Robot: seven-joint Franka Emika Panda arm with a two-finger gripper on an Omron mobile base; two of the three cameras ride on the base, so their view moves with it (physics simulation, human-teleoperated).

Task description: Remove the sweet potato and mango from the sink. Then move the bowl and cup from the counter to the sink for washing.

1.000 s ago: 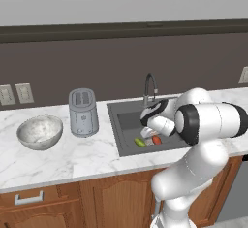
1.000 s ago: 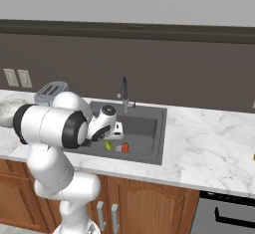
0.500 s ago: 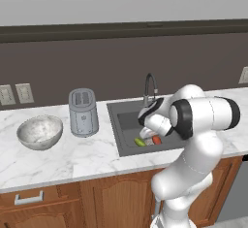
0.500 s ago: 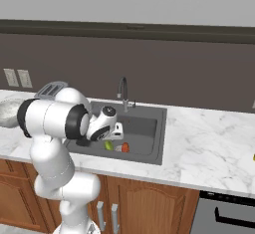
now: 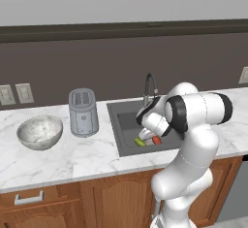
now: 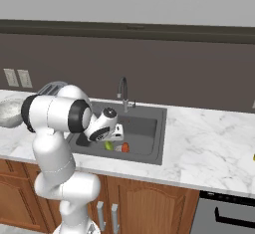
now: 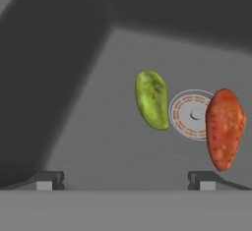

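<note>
Your gripper [image 7: 125, 180] is spread wide over the sink [image 7: 98, 141]. At frame centre lies the mango [image 7: 151, 99]; the sweet potato [image 7: 224, 128] lies at right.

You see a green-yellow mango [image 7: 151, 100] and an orange-red speckled sweet potato [image 7: 225, 128]. They lie in your dark grey sink [image 7: 98, 127].

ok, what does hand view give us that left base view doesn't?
Hand view alone: a close view of the round drain between the mango and sweet potato, and the open gripper above the sink floor. Left base alone: bowl, toaster, faucet, marble counter. Shared: mango, sweet potato, sink.
</note>
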